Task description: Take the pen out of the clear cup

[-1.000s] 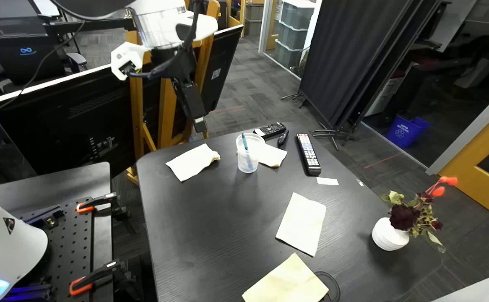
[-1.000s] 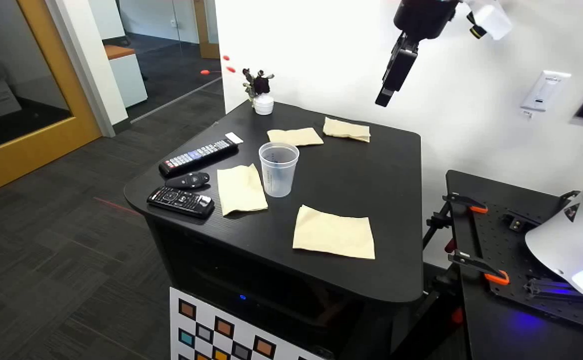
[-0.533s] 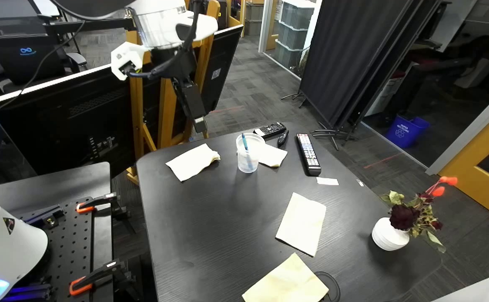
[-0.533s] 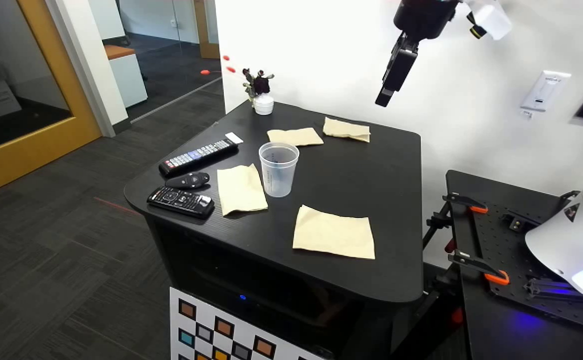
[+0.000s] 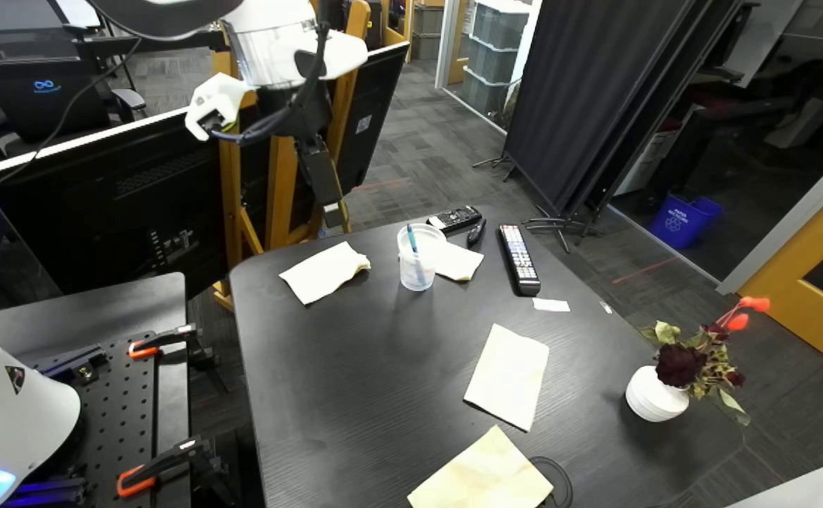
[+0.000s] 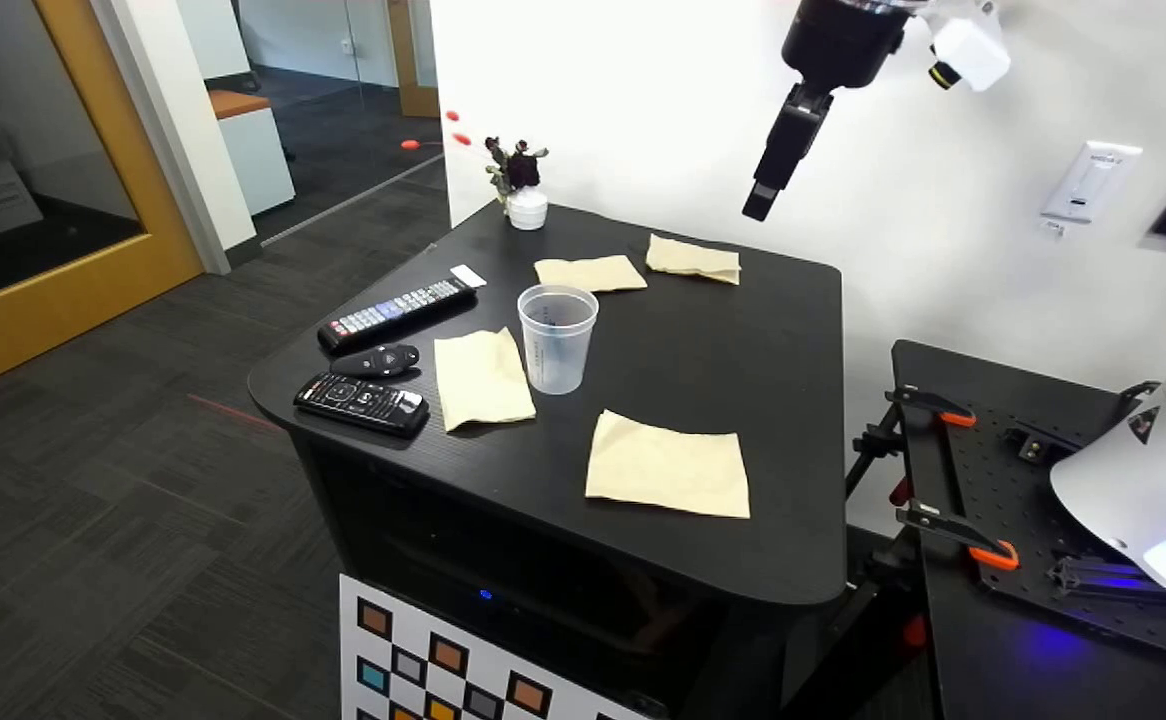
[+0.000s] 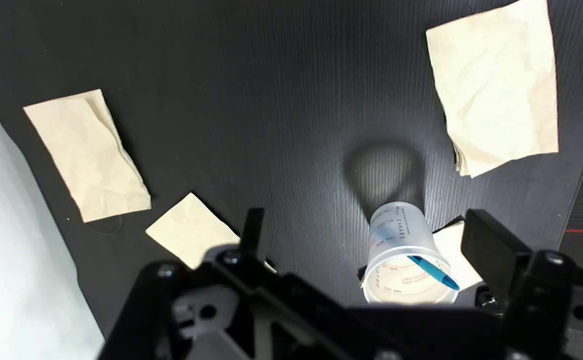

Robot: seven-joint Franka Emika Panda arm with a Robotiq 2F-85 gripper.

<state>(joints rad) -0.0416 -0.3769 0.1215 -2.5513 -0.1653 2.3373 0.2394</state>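
The clear cup point(image 5: 417, 276) stands upright on the black table; it also shows in an exterior view point(image 6: 555, 352) and in the wrist view point(image 7: 402, 231). The thin blue pen point(image 5: 412, 238) leans inside it, its upper end rising past the rim; in the wrist view the pen point(image 7: 434, 272) rests toward the right side of the rim. In an exterior view the pen is only a faint blue tint through the cup. My gripper point(image 7: 370, 232) is open and empty, with its fingers wide apart. In both exterior views the gripper point(image 5: 334, 212) point(image 6: 760, 200) hangs well above the table, apart from the cup.
Folded napkins point(image 5: 325, 272) point(image 6: 668, 465) lie around the cup, one point(image 6: 483, 378) close beside it. Several black remotes point(image 5: 519, 259) point(image 6: 363, 402) lie near the table edge. A white flower pot point(image 5: 656, 394) stands at a far corner. A dark monitor point(image 5: 122, 204) stands behind the arm.
My gripper has moved slightly down and tilted a little in the last half second. The cup and pen have not moved.
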